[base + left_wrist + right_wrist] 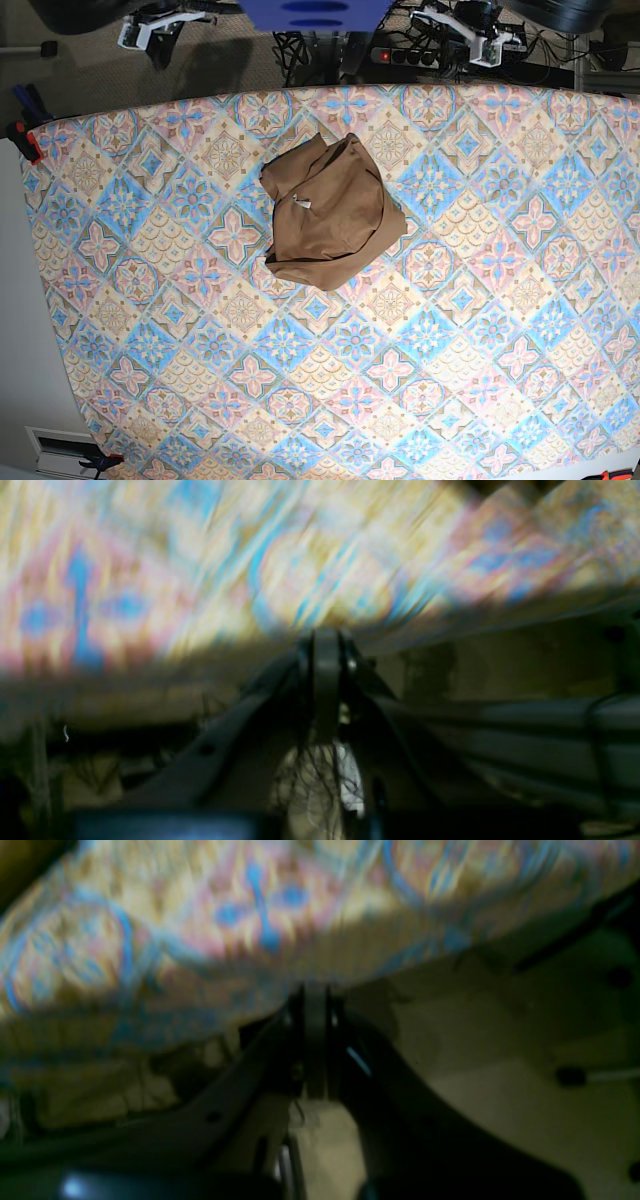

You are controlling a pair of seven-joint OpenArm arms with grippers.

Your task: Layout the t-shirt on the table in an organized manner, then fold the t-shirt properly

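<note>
Left wrist view: the left gripper has its jaws pressed together on nothing, poised past the edge of the table; the patterned cloth is smeared by blur and only a bit of the brown t-shirt shows at the top right edge.

Right wrist view: the right gripper is likewise closed and empty, with the table's edge just beyond its tips.

Base view: the t-shirt lies crumpled in a rough heap on the table, towards the far edge nearest the arms, its small white tag exposed near the heap's middle. Both arms sit retracted beyond that edge, well apart from the shirt. Laying out appears not yet begun. A sound start would be to open both claws, pinch two opposite outer edges of the heap, and draw them apart so the fabric spreads flat. A power strip lies behind the table; nothing on the cloth blocks the reach.
</note>
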